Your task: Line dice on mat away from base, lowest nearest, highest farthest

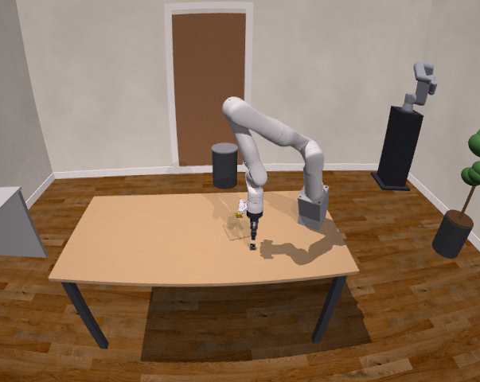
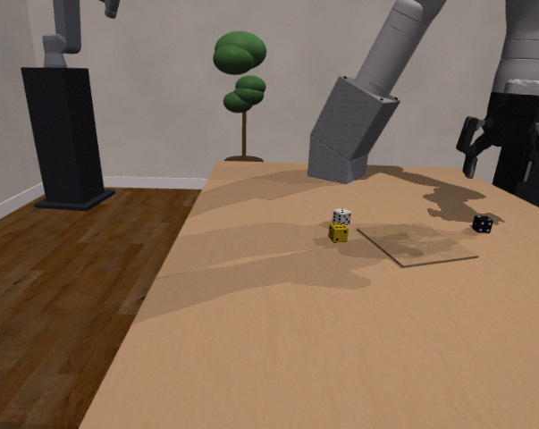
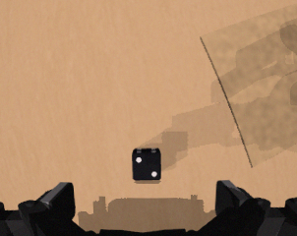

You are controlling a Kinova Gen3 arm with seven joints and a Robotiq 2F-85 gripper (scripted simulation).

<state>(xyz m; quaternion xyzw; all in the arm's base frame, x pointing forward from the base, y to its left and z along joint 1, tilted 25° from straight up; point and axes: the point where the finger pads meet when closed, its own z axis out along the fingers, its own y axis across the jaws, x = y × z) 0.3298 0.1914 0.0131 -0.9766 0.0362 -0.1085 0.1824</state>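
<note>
A black die [image 3: 147,164] showing two pips on top lies on the bare table, off the mat; it also shows in the top view [image 1: 253,247] and the exterior view [image 2: 482,223]. My gripper [image 3: 145,199] is open and empty, hovering above the black die with the die between and just ahead of the fingers; it also shows in the top view [image 1: 253,233]. The thin, see-through mat [image 2: 416,244] lies flat with no die on it; it also shows in the wrist view [image 3: 267,92]. A white die [image 2: 341,215] and a yellow die [image 2: 338,232] sit close together beside the mat's far side.
The robot's grey base [image 2: 348,133] stands on the table behind the dice. The table's front edge [image 1: 202,283] is a short way past the black die. A grey bin [image 1: 224,165] stands on the floor behind the table.
</note>
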